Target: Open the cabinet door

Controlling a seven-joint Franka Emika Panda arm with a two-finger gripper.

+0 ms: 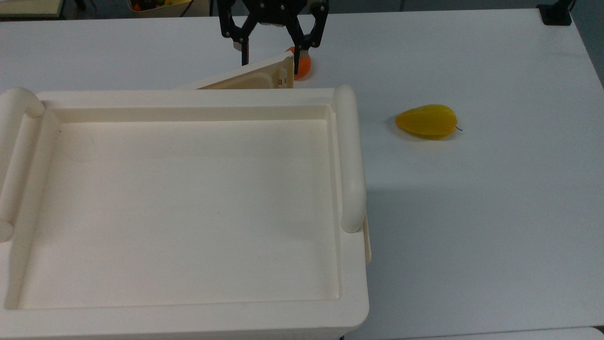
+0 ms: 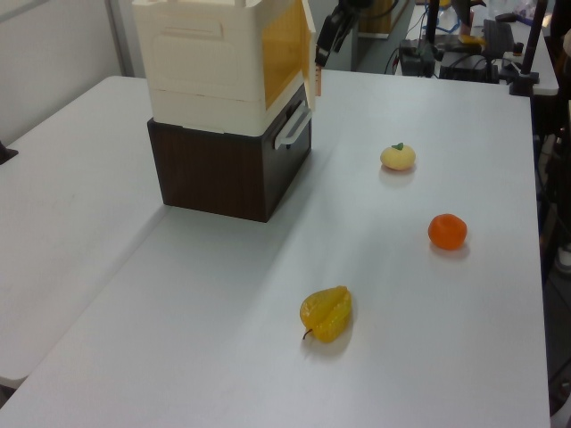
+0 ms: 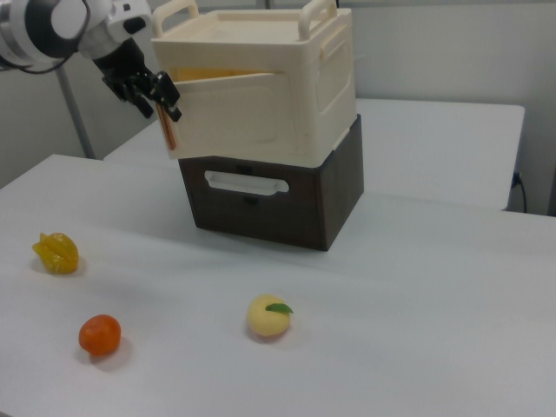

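At top centre I see my gripper (image 1: 270,53) spread open at the cabinet door (image 1: 250,78). That thin, flat cream panel stands ajar; contact seems likely, though I can't confirm.

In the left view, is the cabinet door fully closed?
No, the cabinet door stands swung out from the cabinet, and its tan inner side shows.

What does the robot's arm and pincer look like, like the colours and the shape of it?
The pincer is black, built from two open linkage fingers with small silver pivot screws and slim dark tips. In the right view the arm behind it is white and rounded, with a dark ring at the joint and a grey band, and the black pincer sits on its end.
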